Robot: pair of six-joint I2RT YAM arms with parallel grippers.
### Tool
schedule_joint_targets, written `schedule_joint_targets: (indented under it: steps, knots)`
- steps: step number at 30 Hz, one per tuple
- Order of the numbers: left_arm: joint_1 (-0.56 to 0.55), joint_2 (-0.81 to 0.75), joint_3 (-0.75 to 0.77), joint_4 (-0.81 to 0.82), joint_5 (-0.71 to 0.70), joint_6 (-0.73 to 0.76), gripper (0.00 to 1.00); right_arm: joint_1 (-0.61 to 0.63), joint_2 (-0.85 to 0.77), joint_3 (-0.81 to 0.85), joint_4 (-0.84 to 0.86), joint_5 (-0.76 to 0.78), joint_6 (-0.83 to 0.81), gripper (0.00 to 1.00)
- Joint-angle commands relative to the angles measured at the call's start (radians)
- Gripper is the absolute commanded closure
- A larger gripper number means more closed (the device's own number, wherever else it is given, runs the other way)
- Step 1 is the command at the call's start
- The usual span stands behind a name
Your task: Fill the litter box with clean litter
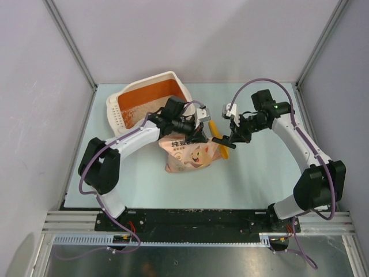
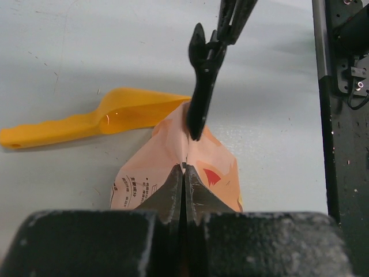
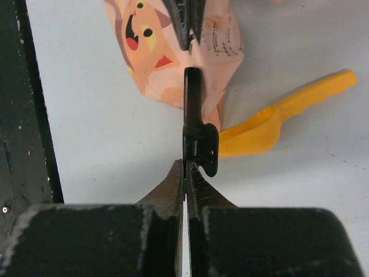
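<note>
Top external view puts the litter box (image 1: 114,107) at the far left of the table, set at an angle. It is a cream-white tub with a thick rounded rim and an orange inside. Pale brown litter covers much of that orange floor. It lies toward the near-left end, so filling has already begun.

The pink-beige bag (image 1: 187,154) with the cartoon cat face lies on the table just beside the box's near corner. The yellow-orange scoop (image 2: 98,122) rests next to it, held by neither arm.

Both pincers are clamped narrow. The left gripper (image 2: 183,173) pinches the bag's top seam. The right gripper (image 3: 193,81) holds a small black tool close to the same edge.

My judgement is that the 2 arms are at the bag-opening step. Getting it open, moving more granules into the tub and adding to the layer there all remain. No loose granules show on the table or in the scoop.
</note>
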Motion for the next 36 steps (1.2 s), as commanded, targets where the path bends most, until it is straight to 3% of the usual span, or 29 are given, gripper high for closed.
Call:
schedule_joint_targets:
  steps: [1, 3, 7, 16, 30, 36]
  knots:
    - [-0.016, 0.011, 0.031, 0.017, 0.054, -0.025, 0.95, 0.000, 0.012, 0.012, 0.096, -0.019, 0.085, 1.00]
    - [-0.013, 0.017, 0.035, 0.018, 0.060, -0.030, 0.91, 0.002, 0.016, 0.010, 0.111, -0.025, 0.113, 1.00]
    - [-0.015, 0.025, 0.040, 0.018, 0.066, -0.043, 0.70, 0.008, 0.029, 0.009, 0.113, -0.025, 0.114, 1.00]
    - [0.001, 0.059, 0.052, 0.067, 0.115, -0.154, 0.64, 0.012, 0.038, 0.007, 0.097, -0.067, 0.117, 1.00]
    - [0.008, 0.094, 0.075, 0.138, 0.166, -0.255, 0.67, 0.025, 0.044, -0.017, 0.128, -0.035, 0.134, 1.00]
    - [0.010, 0.105, 0.077, 0.149, 0.186, -0.257, 0.93, 0.026, 0.052, -0.020, 0.146, -0.032, 0.157, 1.00]
